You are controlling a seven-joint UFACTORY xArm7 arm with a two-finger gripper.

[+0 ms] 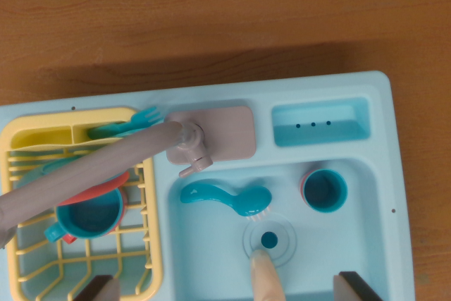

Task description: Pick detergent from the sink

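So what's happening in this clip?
A wrist camera looks straight down on a toy sink unit on a wooden table. The gripper hangs open over the basin, holding nothing; only its fingertips show at the bottom edge. In the basin lie a teal brush, a teal cup and a beige, bottle-like thing, possibly the detergent. A yellow rack holds dishes at the wrist view's left.

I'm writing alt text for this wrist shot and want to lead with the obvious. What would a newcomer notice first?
A light blue toy sink unit on a wooden table fills the picture, with a grey faucet swung out toward the wrist view's left over a yellow dish rack. In the basin lie a teal dish brush and a teal cup, and a beige bottle tip shows at the bottom edge between the tool fingers.
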